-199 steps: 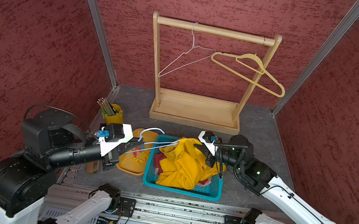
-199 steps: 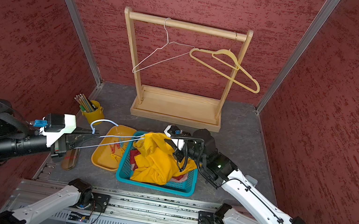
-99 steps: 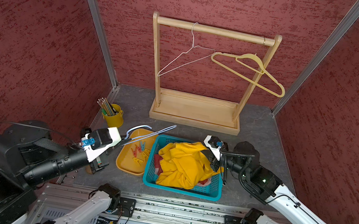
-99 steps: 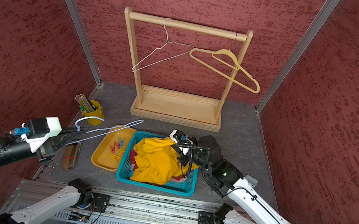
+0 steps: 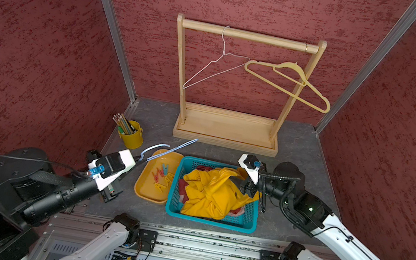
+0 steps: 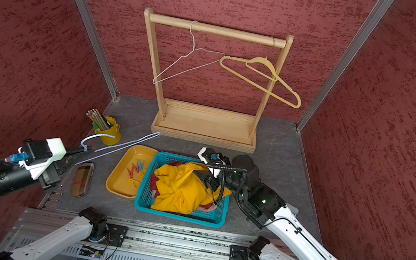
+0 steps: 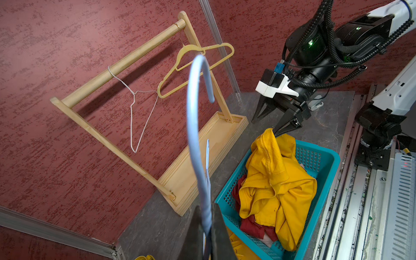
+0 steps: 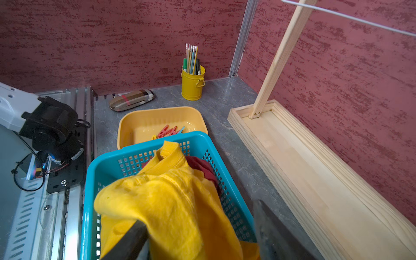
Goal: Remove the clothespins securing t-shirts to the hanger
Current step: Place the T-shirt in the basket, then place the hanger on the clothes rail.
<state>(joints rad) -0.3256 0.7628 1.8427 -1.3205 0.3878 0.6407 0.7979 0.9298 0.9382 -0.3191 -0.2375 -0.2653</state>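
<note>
Right gripper (image 7: 266, 126) has just sprung apart, releasing the mustard t-shirt (image 5: 207, 193) into the teal basket (image 5: 208, 221) at lower centre; left gripper (image 7: 207, 231) clamps the bare blue hanger (image 7: 191, 135), clothespins (image 5: 162, 174) lie in the yellow tray (image 5: 146, 192), so unpegging seems done.

One wooden rack (image 5: 225, 136) behind the teal basket (image 5: 210, 222), three hangers: white wire hanger (image 5: 219, 64), yellow hanger (image 5: 288, 84), pale blue hanger (image 7: 192, 126), one yellow tray (image 5: 148, 189) beside the basket, roughly six clothespins (image 5: 163, 170), one pencil cup (image 5: 131, 139), one plaid case (image 6: 83, 178), t-shirts (image 5: 213, 194) in three colours.

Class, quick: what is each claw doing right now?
Left claw: closed on the blue hanger.
Right claw: open, at the yellow t-shirt.
</note>
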